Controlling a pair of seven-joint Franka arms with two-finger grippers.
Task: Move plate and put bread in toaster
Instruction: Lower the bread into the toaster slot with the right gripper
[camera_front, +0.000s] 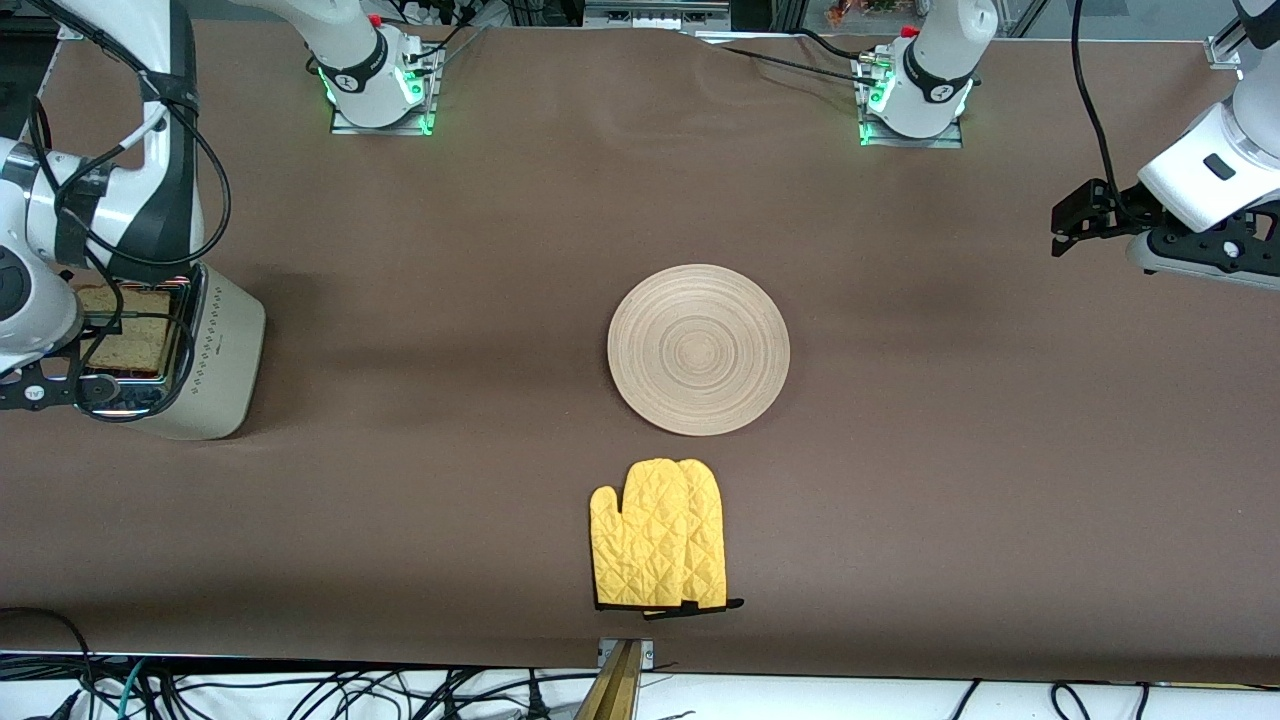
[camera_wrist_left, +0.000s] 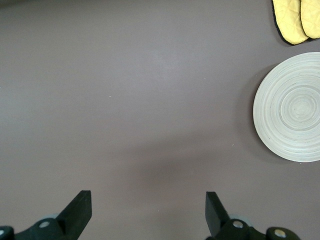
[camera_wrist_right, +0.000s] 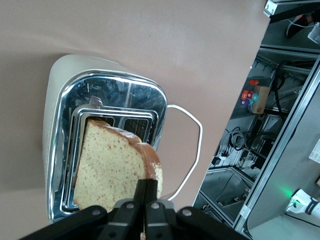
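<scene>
The light-wood plate (camera_front: 698, 349) lies flat at the table's middle and also shows in the left wrist view (camera_wrist_left: 292, 107). The cream toaster (camera_front: 215, 350) stands at the right arm's end of the table; its chrome top (camera_wrist_right: 125, 95) shows in the right wrist view. My right gripper (camera_wrist_right: 148, 187) is shut on nothing at the crust edge of the bread (camera_wrist_right: 112, 170), with the slice tilted in the toaster's slot; how deep its lower edge sits is hidden. The bread shows in the front view too (camera_front: 125, 335). My left gripper (camera_wrist_left: 147, 210) is open and empty, waiting above bare table at the left arm's end (camera_front: 1068, 225).
A yellow quilted oven mitt (camera_front: 660, 535) lies nearer to the front camera than the plate, close to the table's front edge. The toaster's white cord (camera_wrist_right: 192, 145) loops on the table beside the toaster. Brown tablecloth covers the table.
</scene>
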